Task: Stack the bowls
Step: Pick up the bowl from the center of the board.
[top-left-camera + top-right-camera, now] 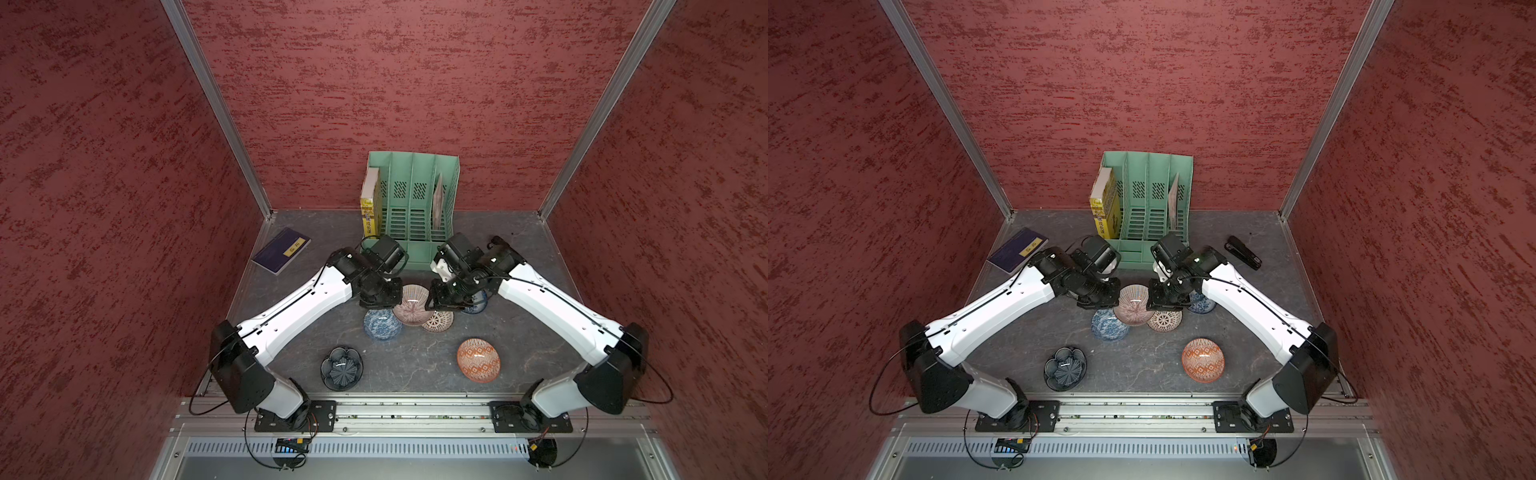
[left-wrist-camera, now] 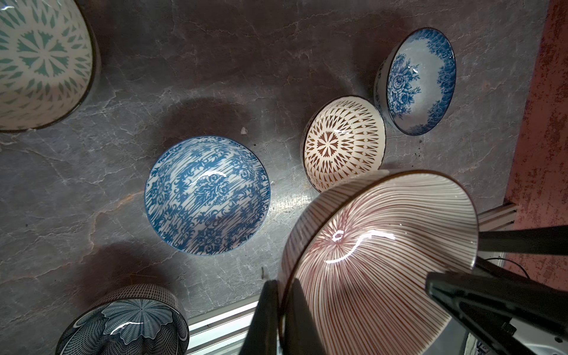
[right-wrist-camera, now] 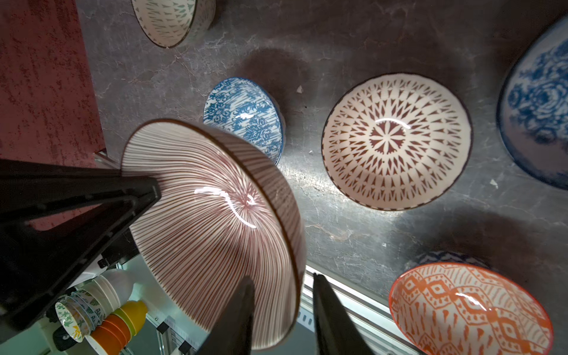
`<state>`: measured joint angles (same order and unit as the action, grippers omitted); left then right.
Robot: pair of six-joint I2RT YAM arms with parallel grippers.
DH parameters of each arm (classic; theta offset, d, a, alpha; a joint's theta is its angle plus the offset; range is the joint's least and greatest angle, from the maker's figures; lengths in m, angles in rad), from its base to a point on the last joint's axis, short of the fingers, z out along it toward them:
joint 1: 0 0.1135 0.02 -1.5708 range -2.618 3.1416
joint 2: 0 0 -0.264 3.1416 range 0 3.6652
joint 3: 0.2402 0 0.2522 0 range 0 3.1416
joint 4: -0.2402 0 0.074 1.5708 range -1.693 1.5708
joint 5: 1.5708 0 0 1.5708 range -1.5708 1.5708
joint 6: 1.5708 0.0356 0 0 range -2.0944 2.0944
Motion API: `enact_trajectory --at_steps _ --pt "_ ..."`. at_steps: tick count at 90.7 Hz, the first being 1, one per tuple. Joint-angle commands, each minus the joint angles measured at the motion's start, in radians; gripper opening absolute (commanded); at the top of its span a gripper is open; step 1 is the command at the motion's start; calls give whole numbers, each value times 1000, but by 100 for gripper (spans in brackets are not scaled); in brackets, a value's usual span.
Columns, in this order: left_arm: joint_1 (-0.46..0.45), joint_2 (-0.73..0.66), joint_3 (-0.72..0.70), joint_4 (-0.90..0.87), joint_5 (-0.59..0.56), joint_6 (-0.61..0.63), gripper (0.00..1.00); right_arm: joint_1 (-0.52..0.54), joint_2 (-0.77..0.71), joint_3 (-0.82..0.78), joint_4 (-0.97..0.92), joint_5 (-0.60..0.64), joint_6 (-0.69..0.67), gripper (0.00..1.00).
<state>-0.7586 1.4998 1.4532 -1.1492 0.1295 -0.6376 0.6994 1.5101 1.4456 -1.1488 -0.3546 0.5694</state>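
We see our left claw clamped on the rim of the striped bowl, held tilted above the middle of the counter. Our right claw straddles its opposite rim, fingers apart. Just below sit a blue bowl and a brown-patterned bowl.

I'm looking from high above: both top views stare steeply down and take in the whole table. Each wrist camera rides close behind its own tool, the left gripper and the right gripper, and looks out past it. Both wrist views share the pink-striped bowl between them, near, from opposite sides.
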Motion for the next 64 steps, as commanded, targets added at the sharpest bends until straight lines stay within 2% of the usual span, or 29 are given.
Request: enact_trajectory --at_steps 1,15,40,64 --pt "-5 -13 8 45 15 10 0 13 4 -9 7 18 5 31" --pt "-5 -14 -5 49 15 9 0 17 8 -8 7 23 8 23" --pt "-7 -15 -18 50 13 10 0 17 6 3 -8 54 11 28" --pt "-10 -19 -26 50 10 9 0 17 11 6 -15 57 10 23"
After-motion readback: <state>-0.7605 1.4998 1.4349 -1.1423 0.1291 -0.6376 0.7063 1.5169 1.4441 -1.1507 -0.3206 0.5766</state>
